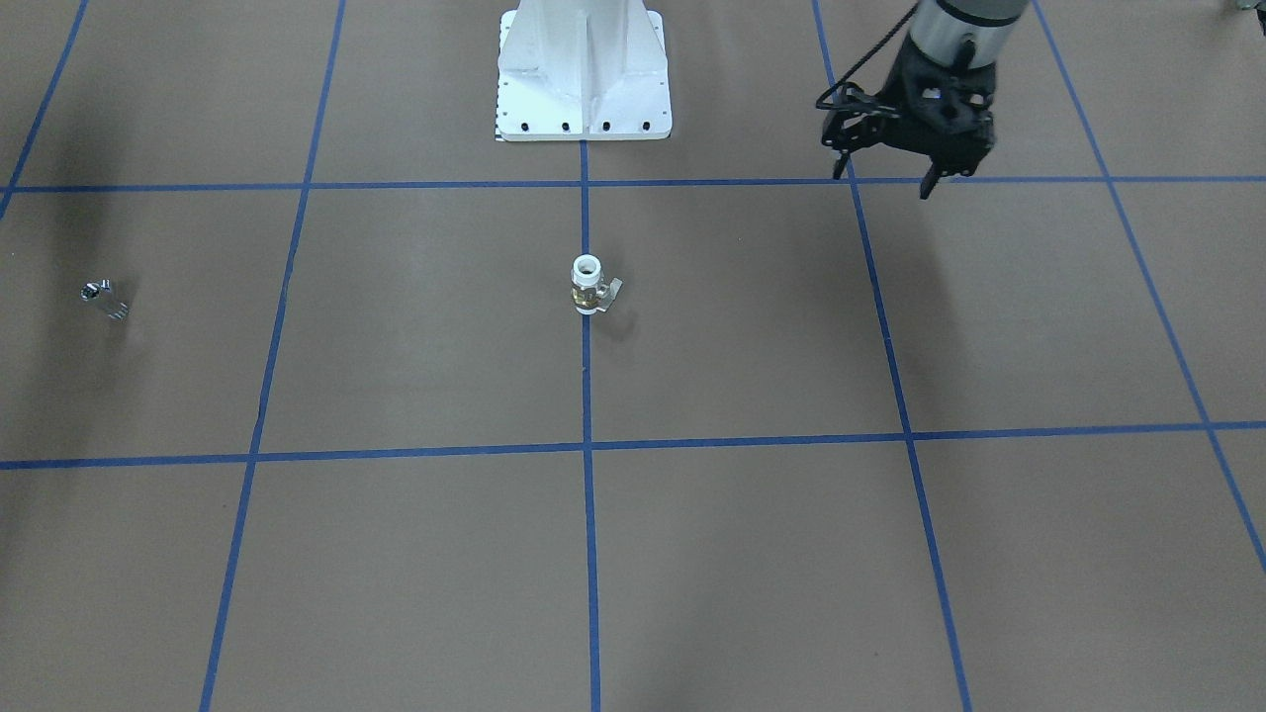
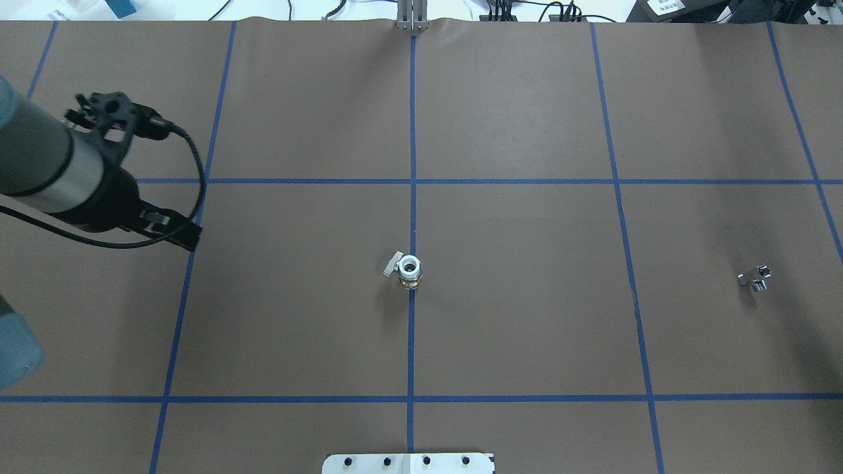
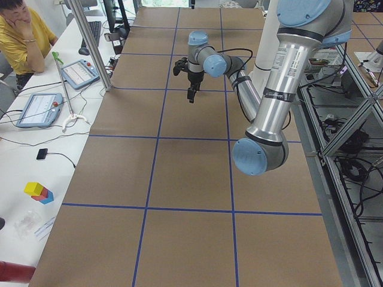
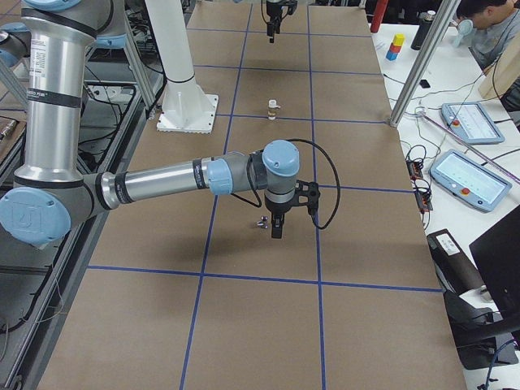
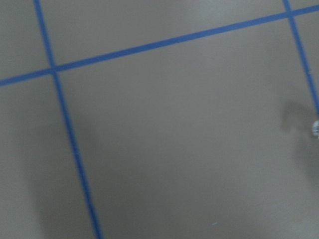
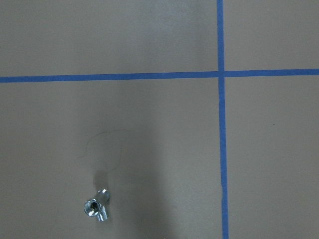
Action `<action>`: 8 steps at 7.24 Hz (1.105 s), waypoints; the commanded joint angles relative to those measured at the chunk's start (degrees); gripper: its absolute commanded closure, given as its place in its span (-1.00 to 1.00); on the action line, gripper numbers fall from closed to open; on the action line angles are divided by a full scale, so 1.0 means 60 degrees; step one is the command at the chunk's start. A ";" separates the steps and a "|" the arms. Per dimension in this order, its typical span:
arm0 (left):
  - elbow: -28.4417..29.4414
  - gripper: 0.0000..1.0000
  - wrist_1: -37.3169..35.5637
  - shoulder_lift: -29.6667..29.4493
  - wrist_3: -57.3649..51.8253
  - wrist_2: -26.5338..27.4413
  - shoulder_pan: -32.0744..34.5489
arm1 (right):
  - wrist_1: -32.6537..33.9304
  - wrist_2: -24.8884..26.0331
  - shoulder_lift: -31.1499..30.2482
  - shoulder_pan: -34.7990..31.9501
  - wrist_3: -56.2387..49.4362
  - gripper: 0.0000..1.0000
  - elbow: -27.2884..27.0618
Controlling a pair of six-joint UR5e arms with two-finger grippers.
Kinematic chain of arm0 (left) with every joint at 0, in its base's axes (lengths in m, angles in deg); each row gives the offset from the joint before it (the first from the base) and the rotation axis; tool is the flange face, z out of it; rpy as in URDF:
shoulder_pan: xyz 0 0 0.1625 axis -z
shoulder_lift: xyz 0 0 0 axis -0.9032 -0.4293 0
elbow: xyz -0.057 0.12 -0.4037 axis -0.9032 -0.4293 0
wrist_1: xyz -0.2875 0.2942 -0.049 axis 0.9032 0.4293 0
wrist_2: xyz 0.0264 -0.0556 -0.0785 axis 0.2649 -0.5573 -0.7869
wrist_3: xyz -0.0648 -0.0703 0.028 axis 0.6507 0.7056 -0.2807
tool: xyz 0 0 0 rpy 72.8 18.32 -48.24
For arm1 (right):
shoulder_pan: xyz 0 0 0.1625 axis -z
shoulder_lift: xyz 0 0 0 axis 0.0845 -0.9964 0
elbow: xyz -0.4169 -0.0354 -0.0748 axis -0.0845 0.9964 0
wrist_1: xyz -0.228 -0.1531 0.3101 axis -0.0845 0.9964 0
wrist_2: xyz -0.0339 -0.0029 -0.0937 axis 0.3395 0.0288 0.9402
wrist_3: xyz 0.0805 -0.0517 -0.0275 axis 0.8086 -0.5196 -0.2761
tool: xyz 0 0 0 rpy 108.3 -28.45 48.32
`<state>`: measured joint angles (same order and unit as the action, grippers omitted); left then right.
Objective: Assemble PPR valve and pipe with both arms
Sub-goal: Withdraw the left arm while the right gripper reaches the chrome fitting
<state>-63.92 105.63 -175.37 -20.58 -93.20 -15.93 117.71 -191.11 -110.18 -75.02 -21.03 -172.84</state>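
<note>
PPR valve (image 2: 409, 268): found upright on the centre tape line (image 2: 411, 342) of the worktop (image 2: 527, 329).
Pipe (image 2: 754, 278): at 3 o'clock, well apart.
Left hand (image 1: 885, 173): at 10 o'clock, fingers spread, nothing held.
Right hand (image 4: 277, 227): near the pipe; open.
Risk: valve judged liable to be toppled by an off-centre grasp; the small shiny pipe may slip.
Writing: none legible.

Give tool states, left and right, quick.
Left tool: open, holding nothing.
Right tool: open, holding nothing.

- PPR valve (image 1: 587, 284): glossy white plastic body, brass metal band.
- Pipe (image 6: 96, 205): shiny silver metal.
- Table (image 1: 752, 326): matt brown paper-like covering.
- Blue tape (image 1: 589, 514): smooth.
</note>
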 commanded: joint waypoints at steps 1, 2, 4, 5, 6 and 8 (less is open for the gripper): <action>0.0077 -0.99 0.0059 0.1644 -0.3671 -0.0845 0.2225 | -0.2065 0.0067 -0.0566 0.1133 0.2186 -0.99 0.0025; 0.0441 -0.99 0.0059 0.1737 -0.4688 -0.0861 0.2872 | -0.2826 0.0227 -0.0872 0.1690 0.2920 -0.99 0.0040; 0.0576 -0.99 0.0089 0.1737 -0.4815 -0.0861 0.2952 | -0.3898 0.1320 -0.1065 0.3050 0.4588 -0.99 0.0098; 0.0591 -0.99 0.0074 0.1737 -0.4815 -0.0861 0.2952 | -0.4309 0.1921 -0.1065 0.3652 0.5104 -0.99 0.0214; 0.0606 -0.99 0.0088 0.1737 -0.4815 -0.0861 0.2952 | -0.4792 0.2130 -0.1065 0.3919 0.5124 -0.98 0.0665; 0.0621 -0.99 0.0089 0.1737 -0.4815 -0.0861 0.2952 | -0.5221 0.2569 -0.0759 0.4359 0.5241 -0.94 0.1167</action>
<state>-60.22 106.15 -164.95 -49.46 -98.37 1.76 87.81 -177.73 -115.73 -50.75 9.87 -167.58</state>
